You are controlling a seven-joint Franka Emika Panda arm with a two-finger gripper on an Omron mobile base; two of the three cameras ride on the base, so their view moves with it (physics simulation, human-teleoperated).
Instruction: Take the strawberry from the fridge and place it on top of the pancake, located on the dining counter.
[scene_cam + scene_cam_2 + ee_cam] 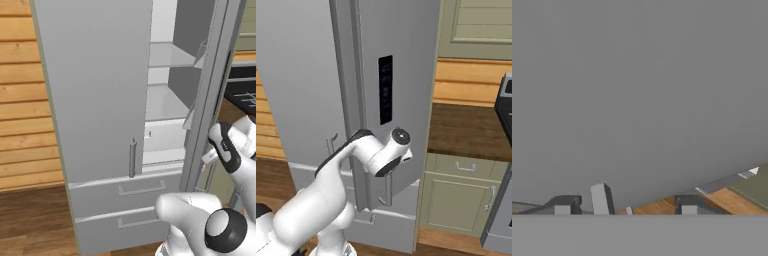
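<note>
Fridge [95, 90] upright, right door ajar; gripper [626, 206] jaws apart, holding nothing.

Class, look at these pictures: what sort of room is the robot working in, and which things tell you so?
Most likely a home kitchen: a tall grey fridge with one door open on white shelves, green cabinets under a dark wooden counter.

No legible txt, labels, brands or nos. anywhere. The fridge [396, 75] door carries a dark vertical panel [385, 89] w/ faint marks, too blurred to read.
</note>
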